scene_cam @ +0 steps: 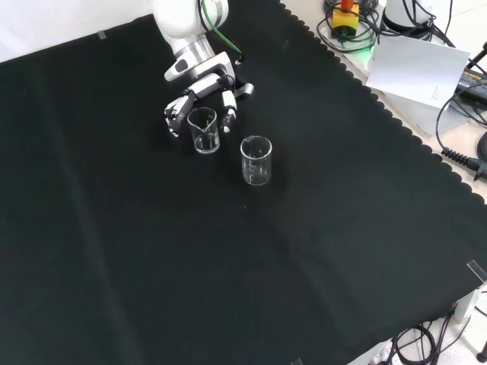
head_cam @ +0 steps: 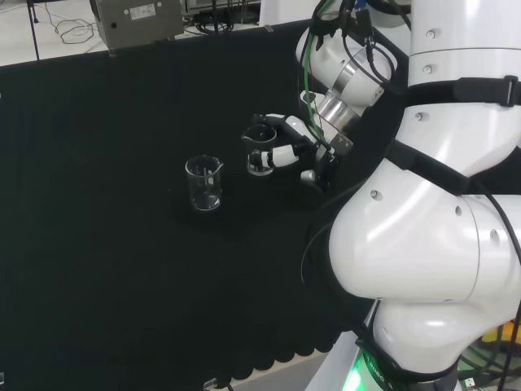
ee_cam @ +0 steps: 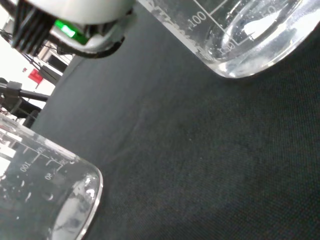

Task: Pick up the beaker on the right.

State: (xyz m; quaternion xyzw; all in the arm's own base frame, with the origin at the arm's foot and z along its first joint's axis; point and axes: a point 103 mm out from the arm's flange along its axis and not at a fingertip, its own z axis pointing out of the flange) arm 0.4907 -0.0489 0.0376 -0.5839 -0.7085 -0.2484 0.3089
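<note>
Two clear glass beakers stand upright on the black cloth. In the head view the right beaker [head_cam: 260,153] stands at the fingers of my hand [head_cam: 293,140], and the left beaker [head_cam: 203,184] stands apart from it. My hand [scene_cam: 202,99] comes in from the top of the front view. There its fingers [scene_cam: 228,112] are spread to both sides of the nearer beaker [scene_cam: 204,131] with small gaps showing. The other beaker [scene_cam: 256,160] stands free to the right. In the wrist view one beaker's base [ee_cam: 240,40] is close, and a second beaker [ee_cam: 45,200] is also near.
A grey box [head_cam: 138,18] and cables lie beyond the cloth's far edge in the head view. In the front view a white sheet [scene_cam: 418,68] and cables lie past the cloth's scalloped right edge. The arm's white links [head_cam: 423,228] stand at the head view's right.
</note>
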